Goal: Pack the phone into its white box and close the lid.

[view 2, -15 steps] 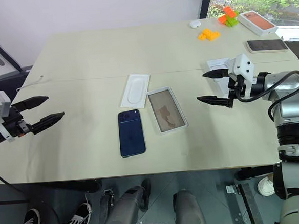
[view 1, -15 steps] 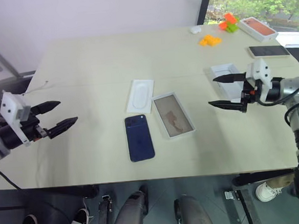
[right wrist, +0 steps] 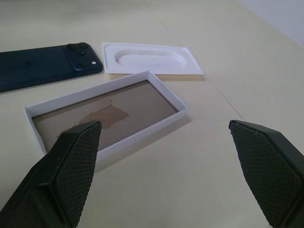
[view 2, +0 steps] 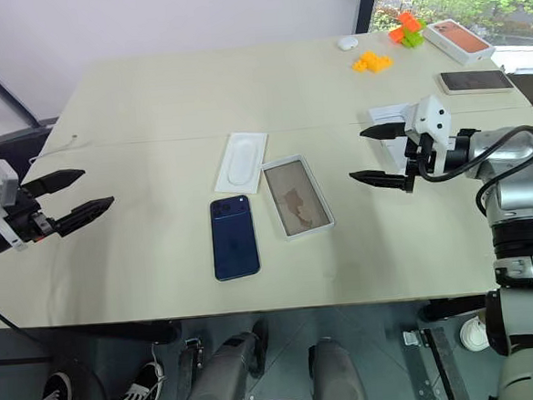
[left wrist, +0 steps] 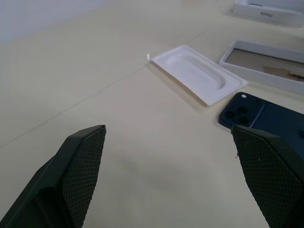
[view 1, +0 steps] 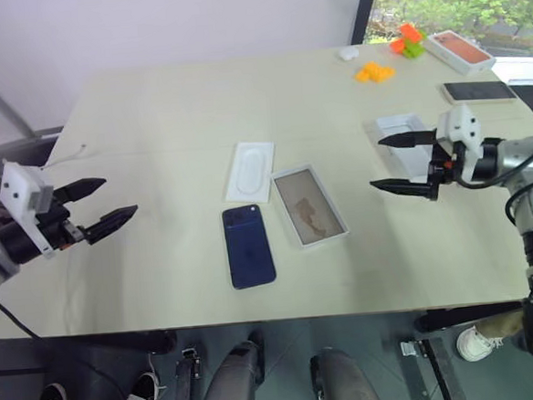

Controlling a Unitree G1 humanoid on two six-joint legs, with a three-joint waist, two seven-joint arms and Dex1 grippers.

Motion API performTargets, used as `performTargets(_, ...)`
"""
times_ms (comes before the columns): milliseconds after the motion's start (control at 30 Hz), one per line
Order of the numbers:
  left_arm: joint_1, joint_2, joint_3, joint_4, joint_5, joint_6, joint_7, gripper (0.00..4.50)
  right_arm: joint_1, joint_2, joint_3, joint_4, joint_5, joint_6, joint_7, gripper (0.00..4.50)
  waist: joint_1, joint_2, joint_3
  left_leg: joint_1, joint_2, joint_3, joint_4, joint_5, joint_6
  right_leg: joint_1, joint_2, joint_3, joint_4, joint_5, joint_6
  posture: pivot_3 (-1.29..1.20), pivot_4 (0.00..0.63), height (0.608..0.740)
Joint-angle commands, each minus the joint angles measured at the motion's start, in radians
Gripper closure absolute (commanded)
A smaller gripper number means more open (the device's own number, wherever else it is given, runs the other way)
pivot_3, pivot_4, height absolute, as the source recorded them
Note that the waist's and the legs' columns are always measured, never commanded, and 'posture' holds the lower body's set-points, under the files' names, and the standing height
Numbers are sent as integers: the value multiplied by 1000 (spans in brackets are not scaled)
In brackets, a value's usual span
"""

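Observation:
The navy phone [view 1: 249, 245] lies back-up near the table's front middle, its camera bump toward the far side. Just beyond it rests the white insert tray, a shallow piece with a rounded recess. To the right of both lies the open white box, hollow side up, with a thin white rim and a brownish inside. My left gripper [view 1: 122, 195] hovers open over the table's left side, well clear of the phone. On the right, my right gripper [view 1: 376, 163] hangs open and empty, pointing toward the box. The right wrist view shows box, tray and phone [right wrist: 42, 66].
Another white box piece [view 1: 401, 134] sits just behind my right gripper. At the far right corner are orange blocks [view 1: 374, 72], green and orange blocks [view 1: 407, 40], a white box with an orange-pink top [view 1: 460, 49], a black phone [view 1: 477, 90] and a small white object [view 1: 348, 53].

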Motion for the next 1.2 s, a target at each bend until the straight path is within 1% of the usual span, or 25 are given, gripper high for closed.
performTargets(33, -7, -3, 23, -16, -2, -4, 23, 58, -21, 1, -4, -18, 3, -5, -4, 0, 1, 0, 0, 0, 0, 0, 0, 0, 0, 0, 0, 0, 0, 0, 0, 0, 150, 740)
performTargets(333, -59, -19, -23, 6, 22, -39, 30, 58, -7, 5, -3, -30, 4, -8, -12, 0, 1, 0, 0, 0, 0, 0, 0, 0, 0, 0, 0, 0, 0, 0, 0, 0, 150, 740)
performTargets(467, -96, -50, -48, 21, 19, -14, 65, 58, -7, 13, -2, -29, -1, -11, -33, 0, 2, 0, 0, 0, 0, 0, 0, 1, 1, 0, 0, 0, 0, 0, 1, 0, 150, 740)
performTargets(533, -127, -94, -72, 25, 2, 41, 114, 58, -3, 25, 9, -28, -26, -35, -66, 0, 2, 0, 0, 0, 0, 0, 1, 1, 1, 0, 0, 0, 0, 1, 1, 0, 150, 740)
performTargets(600, -169, -155, -109, 33, 21, 63, 186, 58, 1, 38, 17, -39, -35, -38, -86, 0, 3, 0, 0, 0, 0, 0, 1, 1, 2, 1, 0, 0, 0, 1, 1, 0, 150, 740)
performTargets(700, -255, -254, -196, 64, 118, 69, 332, 58, 6, 58, 34, -75, -45, -36, -105, 0, 8, -1, 0, 1, 0, 0, 2, 1, 2, 2, 1, 0, 1, 1, 2, 0, 150, 740)
performTargets(833, -383, -371, -247, 144, 97, 225, 429, 58, -20, 65, 88, -117, -118, -71, -141, 0, 5, -2, 0, 0, 0, 0, 4, 2, 2, 3, 1, -1, 2, 2, 4, 0, 150, 740)
performTargets(867, -415, -396, -253, 171, 92, 244, 440, 58, -27, 68, 89, -132, -105, -53, -135, 0, 4, -2, 0, 0, 0, 0, 4, 2, 2, 4, 1, -1, 2, 2, 4, 0, 150, 740)
performTargets(900, -454, -423, -250, 204, 77, 277, 453, 58, -36, 79, 84, -150, -79, -19, -135, 0, 3, -2, 0, 0, -1, 0, 4, 2, 2, 5, 1, -1, 2, 2, 4, 0, 150, 740)
performTargets(933, -511, -460, -219, 263, 45, 335, 489, 58, -36, 94, 83, -171, -67, -4, -144, 0, 3, -2, 0, 0, -1, 0, 4, 2, 2, 6, 2, -1, 2, 2, 4, 0, 150, 740)
performTargets(967, -563, -486, -205, 324, 45, 351, 518, 58, -27, 104, 91, -193, -74, -14, -156, 0, 2, -2, 0, 0, 0, 0, 4, 2, 2, 6, 2, -2, 2, 2, 4, 0, 150, 740)
performTargets(1067, -698, -558, -186, 498, 56, 350, 575, 58, 10, 136, 107, -260, -87, 0, -197, 0, 0, -4, -1, 0, 0, -2, 4, 3, 1, 7, 2, -6, 3, 2, 4, 0, 150, 740)
performTargets(1133, -756, -589, -153, 591, 48, 352, 618, 58, 21, 140, 111, -275, -102, -7, -213, 0, -1, -5, -1, 0, 0, -2, 5, 3, 1, 8, 2, -7, 3, 2, 5, 0, 150, 740)
performTargets(1167, -776, -598, -174, 626, 73, 326, 614, 58, 20, 145, 106, -277, -104, -11, -228, 0, -1, -5, -1, 0, -1, -2, 5, 3, 0, 8, 2, -7, 3, 2, 5, 0, 150, 740)
performTargets(1200, -796, -609, -175, 664, 75, 340, 621, 58, 20, 150, 101, -282, -97, -1, -238, 0, -2, -5, 0, 1, -1, -2, 5, 5, -3, 9, 2, -7, 3, 2, 5, 0, 150, 740)
